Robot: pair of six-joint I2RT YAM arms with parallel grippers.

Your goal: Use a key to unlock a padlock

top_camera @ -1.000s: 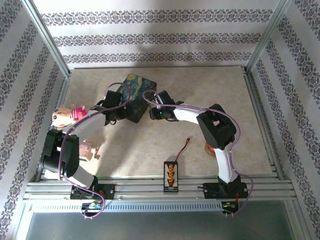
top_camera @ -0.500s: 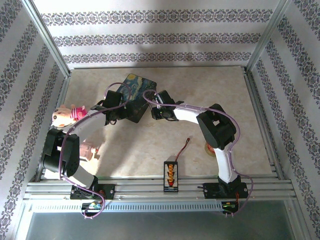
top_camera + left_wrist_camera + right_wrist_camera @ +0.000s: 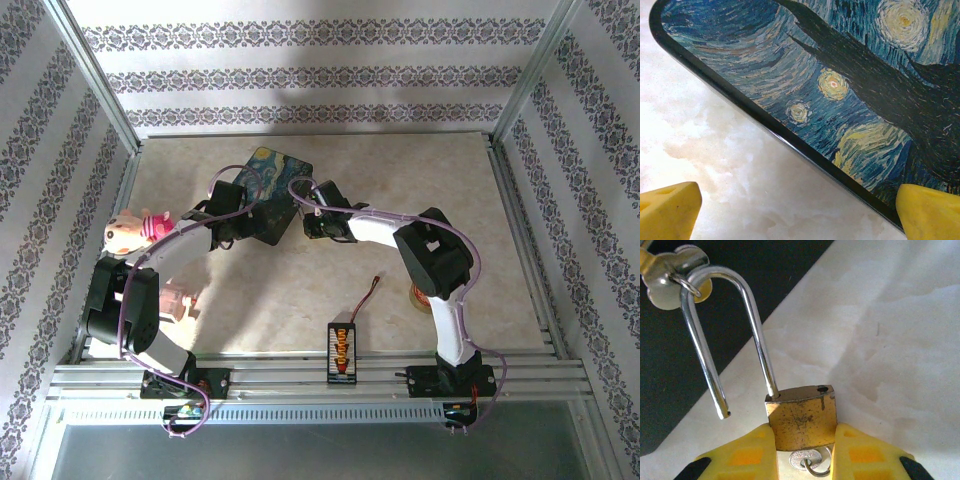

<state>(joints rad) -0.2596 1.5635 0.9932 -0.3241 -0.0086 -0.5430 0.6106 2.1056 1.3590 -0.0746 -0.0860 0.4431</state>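
While right gripper (image 3: 802, 442) pinches padlock (image 3: 801, 412), box (image 3: 665, 380) edge adjoins.

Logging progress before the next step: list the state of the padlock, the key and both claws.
padlock: unlocked, shackle end out of the body
key: seated in the padlock's underside
left claw: open, astride the box edge
right claw: shut on the padlock

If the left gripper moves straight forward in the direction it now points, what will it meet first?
Probably the painted box: its black rim crosses the gap between the open fingers of the left gripper, right ahead. Depth is unclear, so one fingertip might touch the tabletop beside it first.
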